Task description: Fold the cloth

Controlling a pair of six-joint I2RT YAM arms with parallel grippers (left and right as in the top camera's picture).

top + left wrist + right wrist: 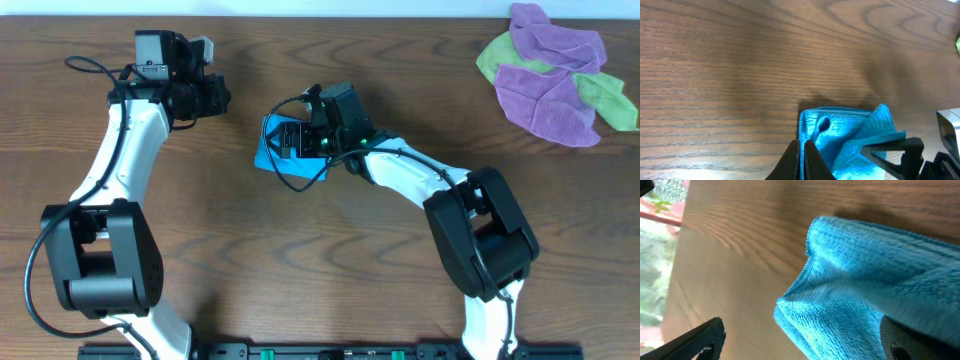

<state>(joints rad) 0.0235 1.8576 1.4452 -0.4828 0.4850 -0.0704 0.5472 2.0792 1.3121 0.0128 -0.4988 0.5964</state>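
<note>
Cloth (272,152) first: the blue cloth lies on the brown table (320,270), near the middle. It is not spread out flat. It looks doubled over into a small, lumpy bundle, with one puffy edge standing up a bit.

The right pincer (298,140) hangs right over the cloth. Its two fingers stand wide apart, so it is open. One finger is out past the cloth's edge and the other is over the blue part. It is not pinching anything.

The left pincer (218,97) is off to the side of the cloth, a little way from it, and it points toward the cloth. Its fingers are pressed together, so it is closed, and there is nothing between them.

A pile of purple and green cloths (550,85) sits far from the blue cloth, at the corner of the table. That pile is not part of the job.

I think the folding is partly done. The cloth is already small, but the fold looks messy and puffy.

The next move probably needs the right pincer to come down on one loose edge, close on just that layer, and lay it over neatly. If it grabs too much, the whole bundle may lift or slide away.
</note>
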